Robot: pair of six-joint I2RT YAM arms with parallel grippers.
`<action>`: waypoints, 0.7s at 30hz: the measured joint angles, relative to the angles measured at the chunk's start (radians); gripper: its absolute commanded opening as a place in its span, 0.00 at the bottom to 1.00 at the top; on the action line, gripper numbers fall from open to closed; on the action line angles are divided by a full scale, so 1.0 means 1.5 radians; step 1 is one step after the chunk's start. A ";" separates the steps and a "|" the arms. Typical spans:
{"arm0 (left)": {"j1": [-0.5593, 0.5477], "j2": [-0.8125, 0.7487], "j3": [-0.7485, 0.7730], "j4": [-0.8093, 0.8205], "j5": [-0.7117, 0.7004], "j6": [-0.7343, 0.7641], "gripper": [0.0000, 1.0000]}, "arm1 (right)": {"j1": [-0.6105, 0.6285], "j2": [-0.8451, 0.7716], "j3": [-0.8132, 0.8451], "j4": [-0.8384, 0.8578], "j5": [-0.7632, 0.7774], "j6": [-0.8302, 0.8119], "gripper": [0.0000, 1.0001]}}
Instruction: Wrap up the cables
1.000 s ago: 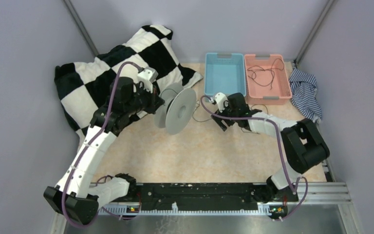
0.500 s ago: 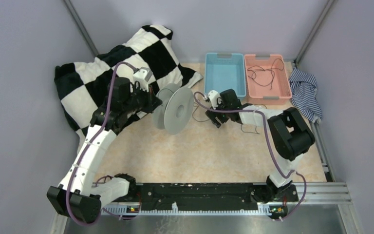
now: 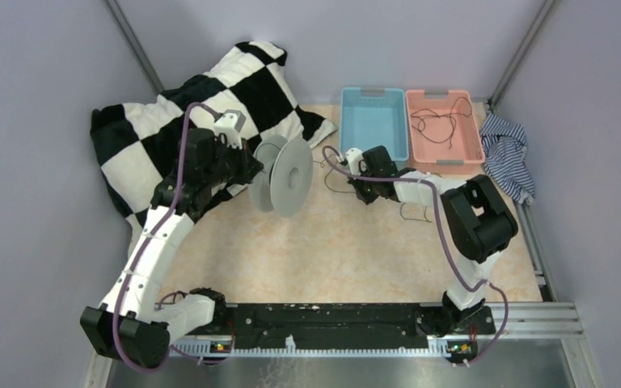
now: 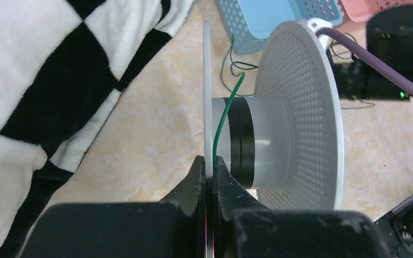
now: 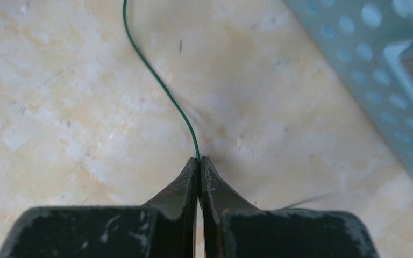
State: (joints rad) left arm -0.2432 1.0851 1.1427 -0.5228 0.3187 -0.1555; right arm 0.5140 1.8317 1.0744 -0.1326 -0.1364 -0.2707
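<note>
Spool on edge, flanges upright. Left gripper reaches in from the spool's left, fingers pinched on the rim of the nearer flange. Thin green cable rises off the spool's core beside a black band and leads out to the spool's right. Right gripper, just right of the spool, low over the table, fingers closed on that cable.

Shut in by pale lilac walls, with grey metal poles slanting up the two far corners. Floored by a beige marbled counter, a black-and-white checked blanket heaped far left and a striped cloth far right. Lit softly and evenly.
</note>
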 measured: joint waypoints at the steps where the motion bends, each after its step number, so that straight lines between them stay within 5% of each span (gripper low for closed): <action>1: 0.000 0.001 0.000 0.000 -0.013 -0.007 0.00 | 0.000 -0.006 -0.008 0.004 0.001 0.009 0.00; 8: 0.002 0.009 0.014 0.016 -0.106 -0.096 0.00 | 0.022 -0.172 -0.143 -0.022 0.009 0.100 0.00; 21: 0.005 0.079 0.153 0.095 -0.235 -0.266 0.00 | 0.332 -0.403 -0.202 -0.169 0.042 0.205 0.00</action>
State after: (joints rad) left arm -0.2359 1.2034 1.3716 -0.3798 -0.0341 -0.5545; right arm 1.0115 1.2274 0.7715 -0.3855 -0.0738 0.0376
